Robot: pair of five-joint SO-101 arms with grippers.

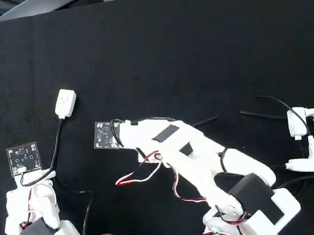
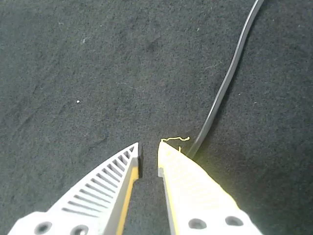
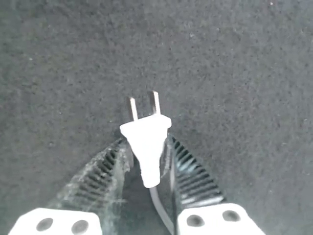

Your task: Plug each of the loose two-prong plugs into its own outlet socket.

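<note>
Clamped on a white two-prong plug (image 3: 145, 137) in the right gripper (image 3: 146, 147), prongs (image 3: 143, 105) out ahead, in line with the fingers (image 3: 190, 166). Low over the black table (image 1: 193, 41), roughly aimed toward the white outlet socket (image 1: 65, 103), near but apart. Barely parted and empty, the left gripper (image 2: 148, 152), just beside the black cord (image 2: 222, 93). Can't make out the socket's slots, nor from above how the prongs line up, with the wrist in the way.
</note>
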